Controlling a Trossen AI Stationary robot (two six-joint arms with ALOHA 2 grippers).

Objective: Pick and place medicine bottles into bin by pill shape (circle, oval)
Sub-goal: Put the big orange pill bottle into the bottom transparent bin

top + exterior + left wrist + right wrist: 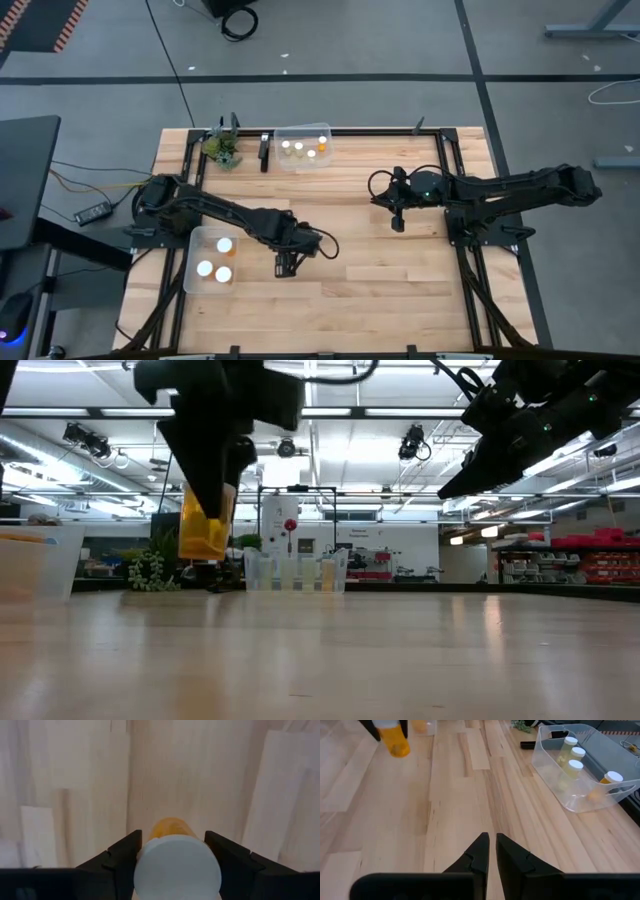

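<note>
Bins (318, 128) (192, 262) hold 4 and 3 bottles (298, 147).

Bright even overhead light, soft shadows, near white cap (177, 867) blurred

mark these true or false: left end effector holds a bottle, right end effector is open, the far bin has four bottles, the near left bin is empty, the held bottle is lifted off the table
1. The left end effector holds a medicine bottle. True.
2. The right end effector is open. False: its fingers are shut together, with nothing between them.
3. The far bin holds four bottles. True.
4. The near left bin is empty. False: three white-capped bottles stand in it.
5. The held bottle hangs clear of the table. True, as the low view shows.
</note>
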